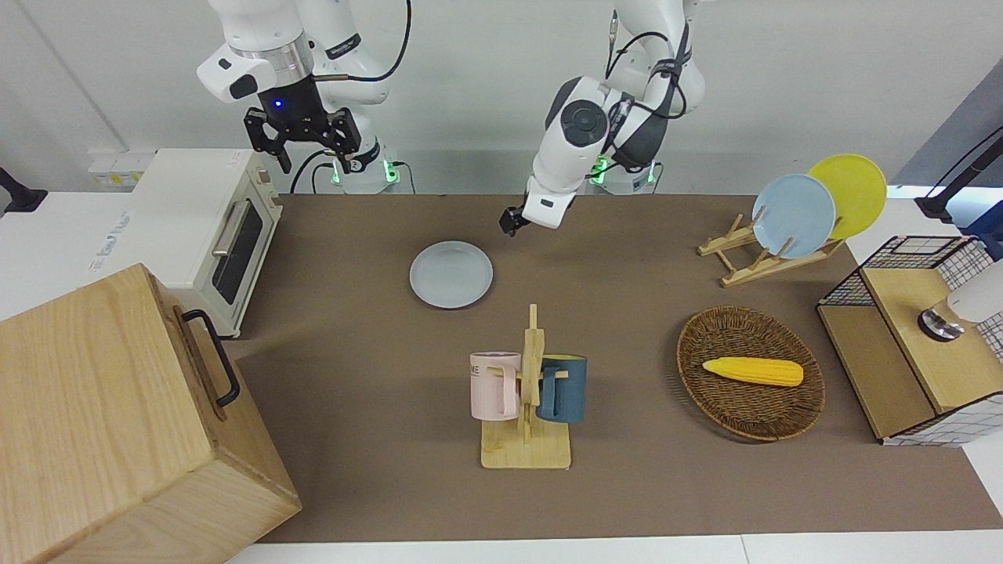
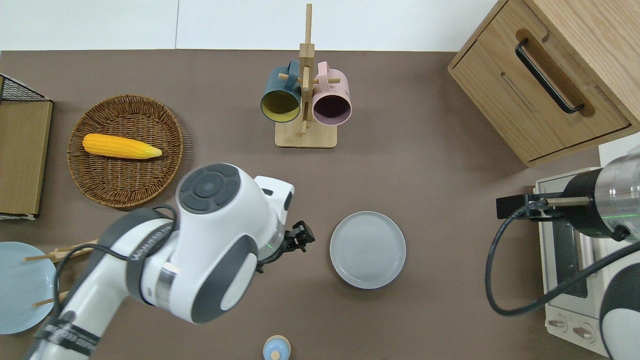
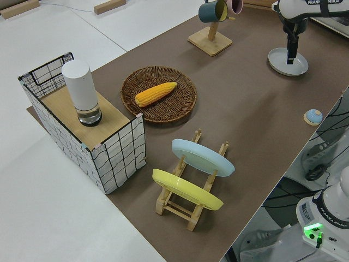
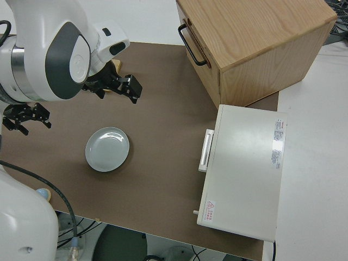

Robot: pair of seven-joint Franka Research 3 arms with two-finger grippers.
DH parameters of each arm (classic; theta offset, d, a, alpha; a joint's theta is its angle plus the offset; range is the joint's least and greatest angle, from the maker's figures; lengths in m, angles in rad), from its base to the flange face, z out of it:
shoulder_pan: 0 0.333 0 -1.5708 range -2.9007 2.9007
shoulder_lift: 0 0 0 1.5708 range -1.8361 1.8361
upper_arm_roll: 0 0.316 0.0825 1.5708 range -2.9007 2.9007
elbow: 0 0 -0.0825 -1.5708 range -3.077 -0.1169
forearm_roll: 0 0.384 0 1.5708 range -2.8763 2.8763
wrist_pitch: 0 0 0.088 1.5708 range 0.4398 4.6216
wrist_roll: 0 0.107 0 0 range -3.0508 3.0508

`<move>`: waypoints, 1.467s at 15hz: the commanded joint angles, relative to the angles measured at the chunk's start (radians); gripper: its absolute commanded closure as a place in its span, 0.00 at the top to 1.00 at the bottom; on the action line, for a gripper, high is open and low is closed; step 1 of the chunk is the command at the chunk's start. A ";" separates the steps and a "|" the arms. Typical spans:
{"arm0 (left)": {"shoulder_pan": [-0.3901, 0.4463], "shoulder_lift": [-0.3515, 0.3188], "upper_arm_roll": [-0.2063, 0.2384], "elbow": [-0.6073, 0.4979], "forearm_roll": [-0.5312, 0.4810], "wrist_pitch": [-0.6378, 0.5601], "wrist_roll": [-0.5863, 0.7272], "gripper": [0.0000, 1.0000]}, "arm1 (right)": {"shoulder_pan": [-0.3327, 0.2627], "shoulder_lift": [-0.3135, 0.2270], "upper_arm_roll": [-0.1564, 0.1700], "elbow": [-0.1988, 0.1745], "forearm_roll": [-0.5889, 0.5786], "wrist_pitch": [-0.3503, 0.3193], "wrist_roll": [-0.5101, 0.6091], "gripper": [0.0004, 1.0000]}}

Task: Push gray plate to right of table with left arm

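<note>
The gray plate [image 1: 451, 274] lies flat on the brown table [image 1: 627, 486], a little toward the right arm's end of its middle; it also shows in the overhead view [image 2: 367, 249], the left side view [image 3: 287, 61] and the right side view [image 4: 107, 149]. My left gripper [image 2: 304, 234] is open and empty, raised in the air over bare table beside the plate, toward the left arm's end; it touches nothing [image 1: 509, 222]. My right arm is parked, its gripper [image 1: 302, 141] open.
A mug rack [image 2: 305, 100] with two mugs stands farther from the robots than the plate. A wooden cabinet [image 2: 545, 75] and a white oven [image 1: 211, 227] stand at the right arm's end. A basket [image 2: 165, 175] with corn, a plate rack [image 1: 772, 251] and a small blue knob [image 2: 276, 347] are elsewhere.
</note>
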 commanded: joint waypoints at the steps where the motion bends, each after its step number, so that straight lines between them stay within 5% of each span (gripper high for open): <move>1: 0.074 0.015 0.085 0.020 0.039 -0.073 0.300 0.99 | -0.024 -0.027 0.014 -0.027 0.021 0.000 0.010 1.00; 5: 0.098 0.000 0.191 0.023 0.083 -0.090 0.522 0.99 | -0.024 -0.027 0.014 -0.027 0.021 0.000 0.010 1.00; 9: 0.143 0.000 0.225 0.142 0.175 -0.154 0.670 0.99 | -0.024 -0.027 0.014 -0.027 0.021 0.000 0.010 1.00; 13: 0.224 0.000 0.164 0.279 0.206 -0.200 0.716 0.99 | -0.024 -0.027 0.014 -0.027 0.021 0.000 0.010 1.00; 16: 0.365 -0.014 0.023 0.348 0.208 -0.209 0.716 1.00 | -0.024 -0.027 0.014 -0.027 0.021 0.000 0.010 1.00; 22: 0.397 -0.035 -0.020 0.367 0.318 -0.241 0.710 1.00 | -0.024 -0.027 0.014 -0.027 0.021 0.000 0.010 1.00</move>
